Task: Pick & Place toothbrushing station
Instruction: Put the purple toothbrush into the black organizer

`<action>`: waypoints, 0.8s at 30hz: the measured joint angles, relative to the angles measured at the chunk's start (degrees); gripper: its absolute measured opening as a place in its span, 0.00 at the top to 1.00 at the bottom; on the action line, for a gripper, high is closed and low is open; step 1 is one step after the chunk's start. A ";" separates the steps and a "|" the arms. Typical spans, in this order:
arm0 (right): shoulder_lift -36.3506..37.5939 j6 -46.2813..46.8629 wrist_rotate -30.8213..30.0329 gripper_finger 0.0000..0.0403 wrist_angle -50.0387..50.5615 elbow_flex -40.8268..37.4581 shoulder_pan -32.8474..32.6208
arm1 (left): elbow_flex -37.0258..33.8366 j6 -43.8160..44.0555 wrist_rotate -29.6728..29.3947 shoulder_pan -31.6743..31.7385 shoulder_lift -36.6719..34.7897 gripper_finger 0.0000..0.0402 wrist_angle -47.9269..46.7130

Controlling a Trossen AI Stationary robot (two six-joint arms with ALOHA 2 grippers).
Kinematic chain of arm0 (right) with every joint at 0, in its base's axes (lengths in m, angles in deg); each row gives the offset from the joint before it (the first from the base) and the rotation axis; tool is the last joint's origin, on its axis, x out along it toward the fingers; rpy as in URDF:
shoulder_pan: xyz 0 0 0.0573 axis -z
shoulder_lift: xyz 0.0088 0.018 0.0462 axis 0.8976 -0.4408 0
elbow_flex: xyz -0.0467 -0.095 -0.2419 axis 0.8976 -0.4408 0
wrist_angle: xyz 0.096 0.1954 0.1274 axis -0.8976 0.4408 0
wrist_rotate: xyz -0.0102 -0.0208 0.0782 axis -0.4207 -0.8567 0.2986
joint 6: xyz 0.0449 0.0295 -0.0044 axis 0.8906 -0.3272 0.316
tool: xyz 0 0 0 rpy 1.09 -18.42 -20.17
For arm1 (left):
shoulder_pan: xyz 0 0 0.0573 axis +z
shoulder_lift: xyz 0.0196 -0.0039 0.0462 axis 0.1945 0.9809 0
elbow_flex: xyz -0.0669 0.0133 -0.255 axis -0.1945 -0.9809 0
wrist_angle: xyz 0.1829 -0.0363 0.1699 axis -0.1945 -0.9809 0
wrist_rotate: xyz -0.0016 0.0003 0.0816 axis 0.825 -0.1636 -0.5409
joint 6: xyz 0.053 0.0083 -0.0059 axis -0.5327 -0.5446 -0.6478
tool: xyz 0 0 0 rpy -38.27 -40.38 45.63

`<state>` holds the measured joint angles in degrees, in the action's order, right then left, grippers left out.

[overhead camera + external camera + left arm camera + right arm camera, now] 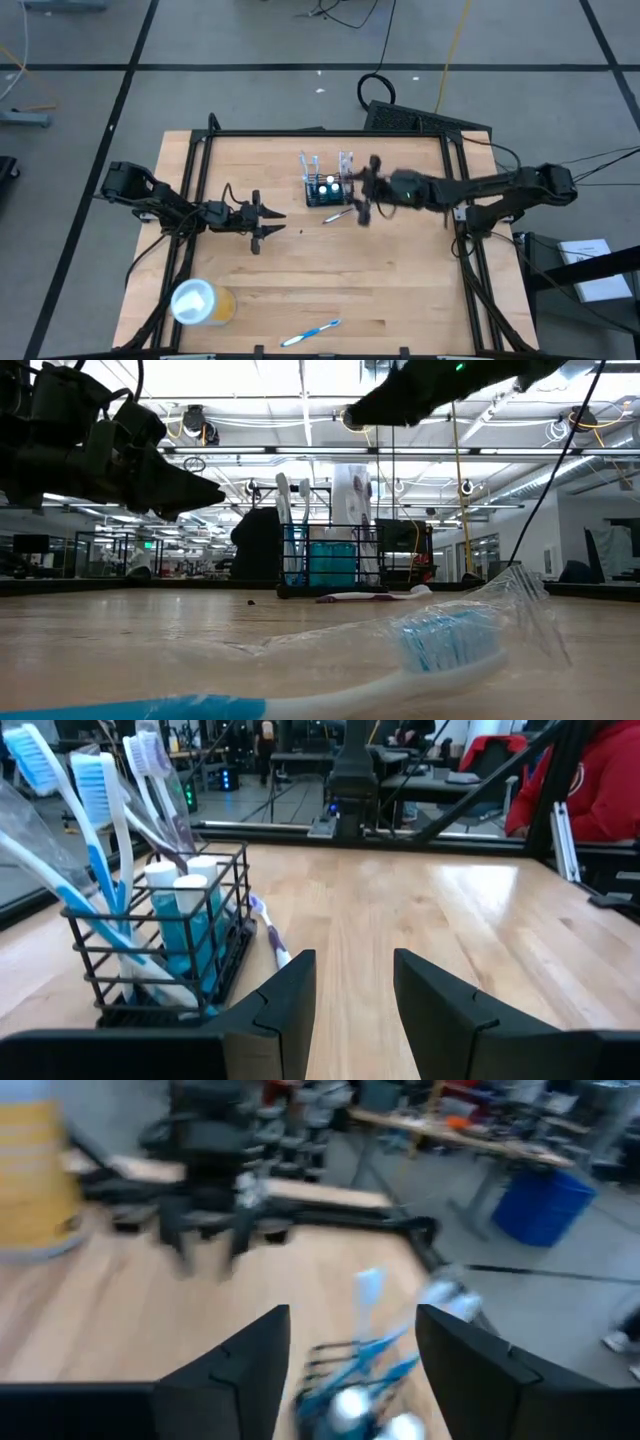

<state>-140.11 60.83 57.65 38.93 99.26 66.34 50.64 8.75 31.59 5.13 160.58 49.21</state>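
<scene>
right gripper point(364, 201) blurred, seemingly moving.

Wooden worktop point(400, 290) on grey tiled floor. Yellow cup with white lid point(200, 302) standing near the front left corner. Blue-and-white toothbrush point(310, 332) in clear wrapper flat near the front edge, well apart from the cup. Purple-handled toothbrush point(337, 214) lying flat mid-worktop. Person in red top point(590, 790) beyond the far edge in the left wrist view.
</scene>
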 joint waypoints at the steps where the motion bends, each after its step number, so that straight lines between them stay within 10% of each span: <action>1: 0.63 -0.02 -0.91 0.49 1.85 0.02 -1.87 | 0.00 0.14 0.01 0.00 0.00 0.65 -0.19; 13: 2.05 13.69 -13.97 0.57 41.39 0.31 -8.79 | 5.23 0.91 0.49 -0.42 0.00 0.65 -8.35; 24: -3.77 6.80 -0.44 0.51 46.96 0.40 2.94 | 6.75 -0.45 0.45 -0.26 0.00 0.65 -10.92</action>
<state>-143.88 67.63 57.21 85.89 99.66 69.29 57.39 8.30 32.03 4.87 160.58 38.29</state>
